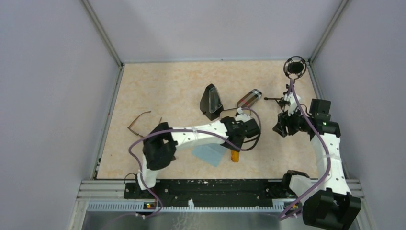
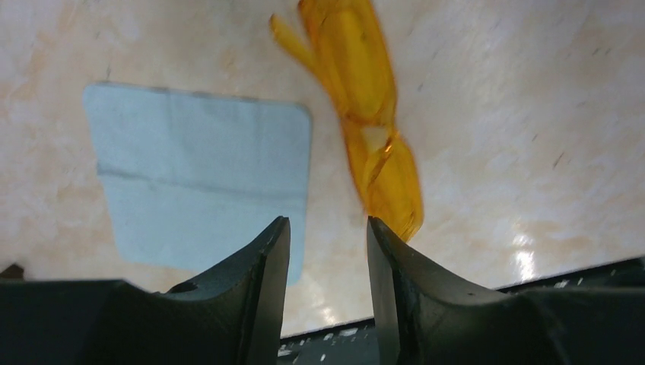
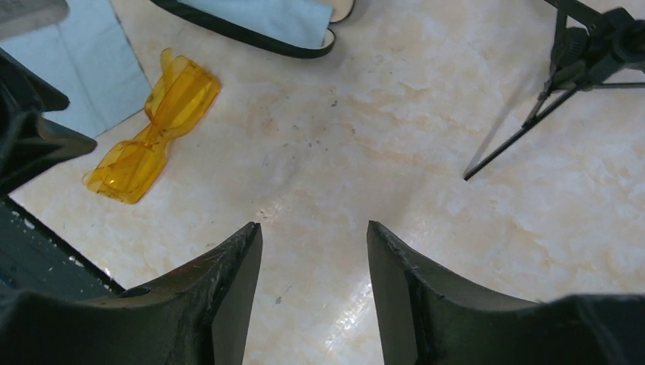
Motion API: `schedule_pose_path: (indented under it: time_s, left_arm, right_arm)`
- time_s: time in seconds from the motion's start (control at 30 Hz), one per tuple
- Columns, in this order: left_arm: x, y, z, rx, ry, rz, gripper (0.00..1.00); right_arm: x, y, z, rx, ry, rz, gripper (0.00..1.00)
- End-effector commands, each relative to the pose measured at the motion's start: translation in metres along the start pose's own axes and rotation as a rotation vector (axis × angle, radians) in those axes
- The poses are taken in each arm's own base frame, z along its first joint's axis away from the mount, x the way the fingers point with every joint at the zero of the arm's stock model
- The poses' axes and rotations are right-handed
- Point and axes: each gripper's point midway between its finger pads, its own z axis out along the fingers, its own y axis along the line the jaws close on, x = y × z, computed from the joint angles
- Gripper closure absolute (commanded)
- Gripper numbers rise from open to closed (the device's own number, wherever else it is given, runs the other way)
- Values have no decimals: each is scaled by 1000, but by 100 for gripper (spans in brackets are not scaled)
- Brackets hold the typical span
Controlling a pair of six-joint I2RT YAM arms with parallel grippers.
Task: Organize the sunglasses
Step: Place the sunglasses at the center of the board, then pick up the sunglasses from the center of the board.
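Top external: amber-lens sunglasses & thin brown-frame pair loose on bench, uncased, so prob nothing done yet. Both half open, empty: left tool, right tool.

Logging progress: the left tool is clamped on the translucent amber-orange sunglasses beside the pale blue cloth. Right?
No: the left tool stands open and empty; the translucent amber-orange sunglasses lie free beside the pale blue cloth. The left wrist view shows it.
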Motion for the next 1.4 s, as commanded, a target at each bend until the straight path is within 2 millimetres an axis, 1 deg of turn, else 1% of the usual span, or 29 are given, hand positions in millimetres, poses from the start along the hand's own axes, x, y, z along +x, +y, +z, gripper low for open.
schedule_pose_path:
  time_s: [0.0, 0.07, 0.2, 0.3, 0.4, 0.47, 0.57, 0.7, 0.77, 0.83, 0.97, 1.1, 1.2, 1.27, 1.37]
  left_arm:
    - [14, 16, -28, 133, -68, -78, 53]
    - [25, 19, -31, 200, -93, -126, 54]
    - [36, 38, -34, 248, -174, -212, 56]
    - [36, 54, -37, 231, -215, -255, 57]
    - [32, 68, -43, 221, -241, -288, 56]
    - [27, 76, -50, 235, -272, -322, 55]
    - [21, 86, -62, 265, -330, -377, 55]
    - [22, 104, -75, 288, -408, -444, 54]
    - [26, 112, -77, 285, -422, -460, 54]
    - [30, 118, -78, 281, -430, -473, 54]
    - [38, 127, -75, 260, -426, -480, 55]
    - [42, 127, -71, 269, -421, -494, 55]
    - [46, 128, -68, 273, -414, -501, 56]
    - [49, 129, -67, 272, -412, -500, 56]
    - [49, 131, -69, 274, -420, -504, 56]
  right_arm:
    - [-15, 27, -8, -124, -77, -95, 42]
    - [-17, 37, -4, -159, -72, -123, 38]
    - [-15, 63, 19, -213, 14, -183, 37]
    - [-11, 88, 38, -271, 86, -224, 38]
    - [-5, 117, 53, -351, 170, -243, 38]
    - [-2, 127, 64, -369, 218, -227, 39]
    - [2, 138, 80, -407, 276, -172, 45]
    - [17, 158, 96, -487, 376, -139, 47]
    - [24, 168, 103, -520, 418, -137, 47]
    - [28, 172, 111, -518, 444, -149, 48]
    - [32, 178, 129, -494, 490, -183, 56]
    - [30, 178, 145, -441, 507, -237, 66]
    - [29, 181, 155, -407, 512, -300, 72]
    - [28, 184, 161, -385, 510, -349, 74]
    - [31, 191, 165, -383, 518, -393, 74]
